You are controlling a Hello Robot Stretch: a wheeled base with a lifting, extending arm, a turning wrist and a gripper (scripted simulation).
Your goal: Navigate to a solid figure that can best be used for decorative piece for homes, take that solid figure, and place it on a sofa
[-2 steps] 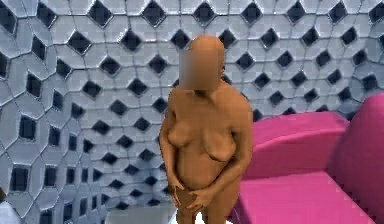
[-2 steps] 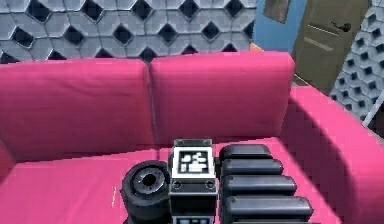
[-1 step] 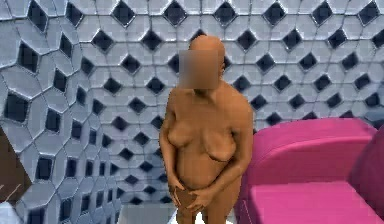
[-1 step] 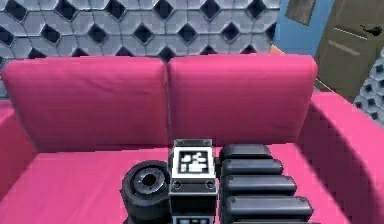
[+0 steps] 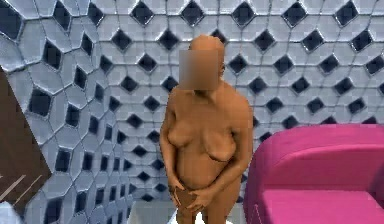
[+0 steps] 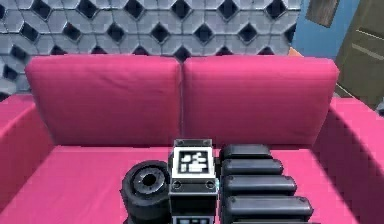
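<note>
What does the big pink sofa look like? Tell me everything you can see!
The sofa is bright pink and looks like soft, smooth fabric. It has two wide back cushions side by side, a long seat and a padded armrest at each end. It stands against a wall of grey and dark tiles. In the forward view its rounded end is beside a standing person; I cannot tell if they touch.

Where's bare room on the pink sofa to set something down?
Arm side view: the seat is bare between the armrest at the view's left and the arm, in a strip below the back cushions, and between the arm and the armrest at the view's right. Crowded: bottom middle, where the arm covers the seat.
</note>
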